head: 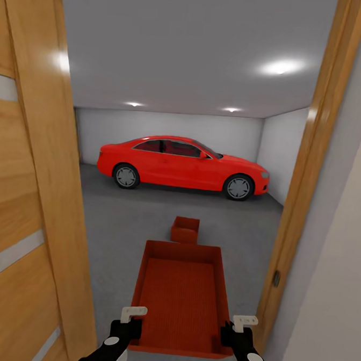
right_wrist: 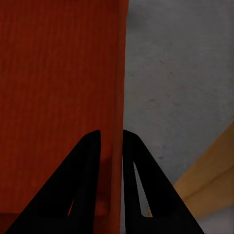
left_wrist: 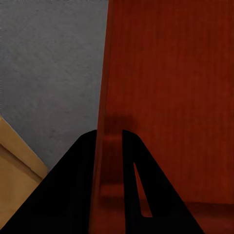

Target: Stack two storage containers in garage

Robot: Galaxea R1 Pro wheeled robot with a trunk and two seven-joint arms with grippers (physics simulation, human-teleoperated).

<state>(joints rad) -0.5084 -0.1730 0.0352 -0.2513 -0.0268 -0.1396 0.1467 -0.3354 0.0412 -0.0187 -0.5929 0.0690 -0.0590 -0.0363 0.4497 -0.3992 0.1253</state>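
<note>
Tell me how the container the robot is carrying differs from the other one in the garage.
The carried container is held off the ground, with the left gripper and right gripper clamped on its side walls; the far container sits alone on the grey floor, nearer the red car. Both are orange-red, open-topped boxes.

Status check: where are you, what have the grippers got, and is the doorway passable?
Left gripper and right gripper each clamped on a side wall of the carried container. Second container on garage floor ahead. In doorway; door frame close right.
</note>
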